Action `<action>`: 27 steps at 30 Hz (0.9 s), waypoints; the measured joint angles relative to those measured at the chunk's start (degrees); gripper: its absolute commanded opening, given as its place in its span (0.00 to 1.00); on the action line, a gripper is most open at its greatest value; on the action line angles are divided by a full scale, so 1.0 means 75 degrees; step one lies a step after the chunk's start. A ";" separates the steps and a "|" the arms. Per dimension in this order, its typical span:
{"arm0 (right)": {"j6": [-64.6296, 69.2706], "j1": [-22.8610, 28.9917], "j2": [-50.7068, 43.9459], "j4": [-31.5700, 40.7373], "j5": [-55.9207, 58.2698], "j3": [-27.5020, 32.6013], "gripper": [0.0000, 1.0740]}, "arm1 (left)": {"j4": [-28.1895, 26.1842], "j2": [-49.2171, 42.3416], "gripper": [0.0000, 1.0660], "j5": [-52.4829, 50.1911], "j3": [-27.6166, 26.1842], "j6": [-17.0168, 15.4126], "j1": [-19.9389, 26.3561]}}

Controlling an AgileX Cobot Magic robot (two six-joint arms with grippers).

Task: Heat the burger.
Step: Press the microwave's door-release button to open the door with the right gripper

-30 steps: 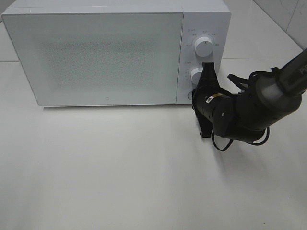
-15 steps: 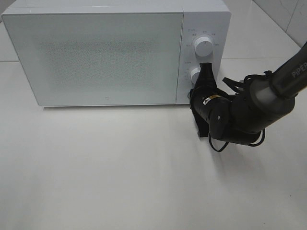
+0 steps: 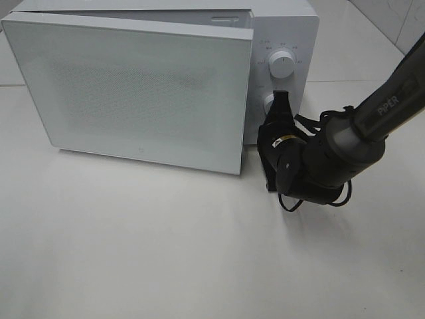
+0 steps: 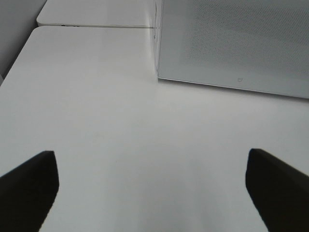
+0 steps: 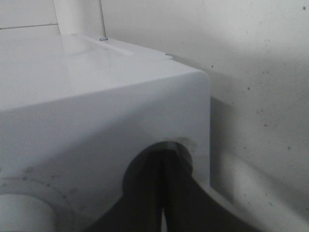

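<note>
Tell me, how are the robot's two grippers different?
The left gripper is open wide; the right gripper is shut tight. The left gripper hangs over the table, touching nothing; the right gripper points its tip at the microwave's control panel. Both are black.

A: Entry one, light?
B: Bright, even, overhead; soft shadow on the table (image 3: 199,252) beneath my right claw (image 3: 281,101).
A: Entry two, focus?
B: My right wrist view is dim; the microwave (image 5: 96,111) is blurred close-up.
</note>
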 measured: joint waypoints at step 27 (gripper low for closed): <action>-0.0130 -0.0138 -0.0382 -0.0099 0.0772 0.0107 0.00 | 0.0000 0.0000 0.92 0.0000 0.0000 0.0000 0.0000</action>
